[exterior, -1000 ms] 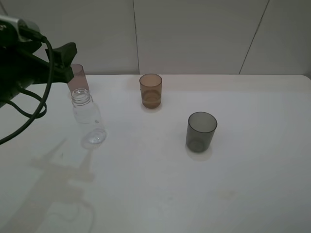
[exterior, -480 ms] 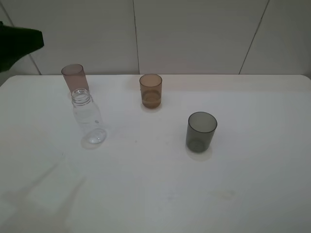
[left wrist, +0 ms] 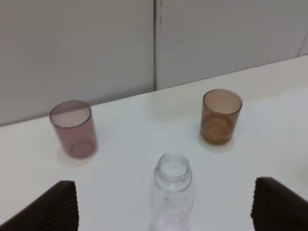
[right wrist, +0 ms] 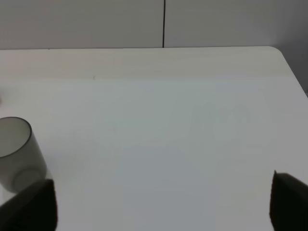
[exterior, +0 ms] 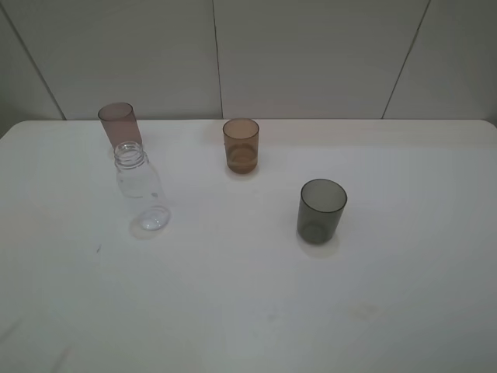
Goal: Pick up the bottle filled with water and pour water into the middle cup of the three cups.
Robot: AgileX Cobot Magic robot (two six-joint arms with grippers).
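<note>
The clear capless bottle (exterior: 140, 187) stands upright on the white table (exterior: 256, 311), just in front of the mauve-brown cup (exterior: 119, 124). The amber middle cup (exterior: 241, 145) is further right near the wall, with a darker band low inside it. The dark grey cup (exterior: 321, 210) stands nearest, to the right. Neither arm shows in the exterior high view. In the left wrist view my left gripper (left wrist: 166, 206) is open and well back from the bottle (left wrist: 172, 190), with the mauve-brown cup (left wrist: 73, 128) and amber cup (left wrist: 221, 117) beyond. My right gripper (right wrist: 161, 204) is open and holds nothing.
A pale panelled wall (exterior: 311, 54) runs along the table's far edge. The grey cup (right wrist: 14, 155) sits by one fingertip in the right wrist view. The table's rounded far right corner (right wrist: 276, 50) shows there too.
My left arm has drawn back from beside the mauve-brown cup and bottle and left the exterior high view on the left. Its shadow has almost gone from the table. Bottle and cups have not moved.
</note>
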